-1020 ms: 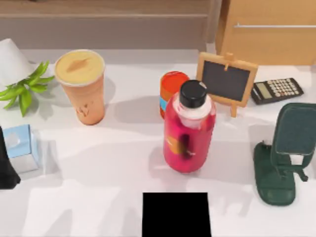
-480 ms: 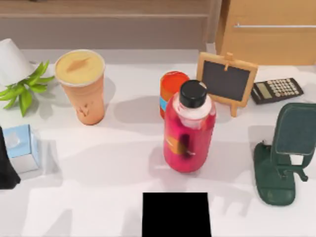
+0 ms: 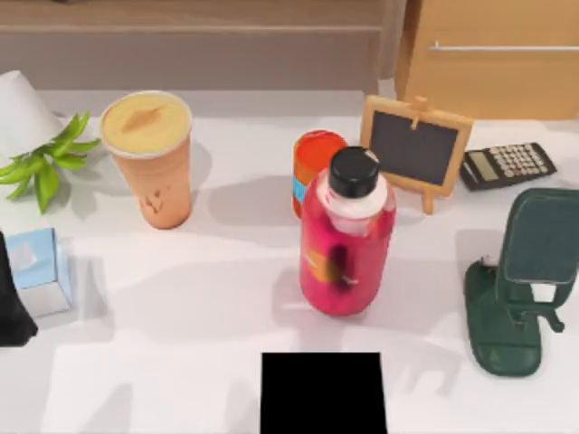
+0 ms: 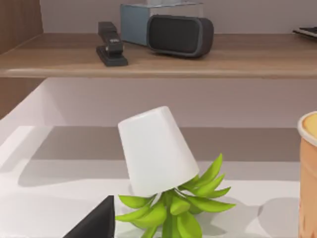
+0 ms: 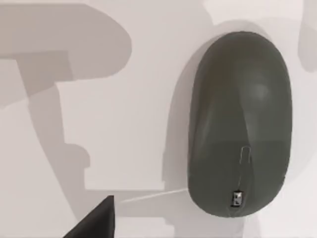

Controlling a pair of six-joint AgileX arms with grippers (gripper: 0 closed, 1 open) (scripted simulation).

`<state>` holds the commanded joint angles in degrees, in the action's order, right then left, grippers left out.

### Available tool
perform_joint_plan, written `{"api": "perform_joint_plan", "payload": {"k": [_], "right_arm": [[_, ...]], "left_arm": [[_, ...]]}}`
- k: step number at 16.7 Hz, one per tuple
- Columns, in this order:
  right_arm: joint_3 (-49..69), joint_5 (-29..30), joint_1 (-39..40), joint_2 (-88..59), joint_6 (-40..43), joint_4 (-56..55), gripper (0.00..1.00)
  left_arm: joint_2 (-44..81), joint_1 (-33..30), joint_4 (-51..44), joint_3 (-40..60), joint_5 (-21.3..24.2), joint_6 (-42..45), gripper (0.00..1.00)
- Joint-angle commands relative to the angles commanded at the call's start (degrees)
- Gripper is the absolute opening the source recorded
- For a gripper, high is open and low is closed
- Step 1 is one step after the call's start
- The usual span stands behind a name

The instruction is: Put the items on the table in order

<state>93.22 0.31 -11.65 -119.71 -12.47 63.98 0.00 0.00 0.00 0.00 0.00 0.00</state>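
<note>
A crowded table (image 3: pixel 208 298), with the mouse lying under the right arm's camera.

From above, the orange cup (image 3: pixel 149 158) stands upright at the back left, and the blue tissue box (image 3: pixel 38 269) sits at the left edge, touching a black shape (image 3: pixel 13 307) that I take for part of the left arm. A red bottle (image 3: pixel 346 237) stands in the middle, a small orange can (image 3: pixel 314 167) just behind it, then a little chalkboard (image 3: pixel 415 150), a calculator (image 3: pixel 507 165) and a green phone stand (image 3: pixel 516 285) at the right. In the left wrist view, a tipped white pot with a green plant (image 4: pixel 163 173) lies on the table, under a wooden shelf (image 4: pixel 158 59) with a stapler (image 4: pixel 111 44) and a speaker (image 4: pixel 179 34); a dark tip shows at the lower edge. In the right wrist view, the grey mouse (image 5: pixel 240 124) lies flat on the white table. For both end effectors I cannot tell if the fingers are spread or pressed together.
</note>
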Motion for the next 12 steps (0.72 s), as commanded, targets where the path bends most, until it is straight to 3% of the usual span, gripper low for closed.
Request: {"api": "perform_joint_plan", "payload": {"k": [5,10,12], "right_arm": [[-7.5,0.0,0.0,-3.9,0.0,-12.1,1.0],[-8.8,0.0,0.0,-4.6,0.0,-13.7,1.0],[-8.8,0.0,0.0,-4.6,0.0,-13.7,0.85]], "left_arm": [[0.0,0.0,0.0,0.0,0.0,0.0,1.0],[0.0,0.0,0.0,0.0,0.0,0.0,1.0],[0.0,0.0,0.0,0.0,0.0,0.0,1.0]]}}
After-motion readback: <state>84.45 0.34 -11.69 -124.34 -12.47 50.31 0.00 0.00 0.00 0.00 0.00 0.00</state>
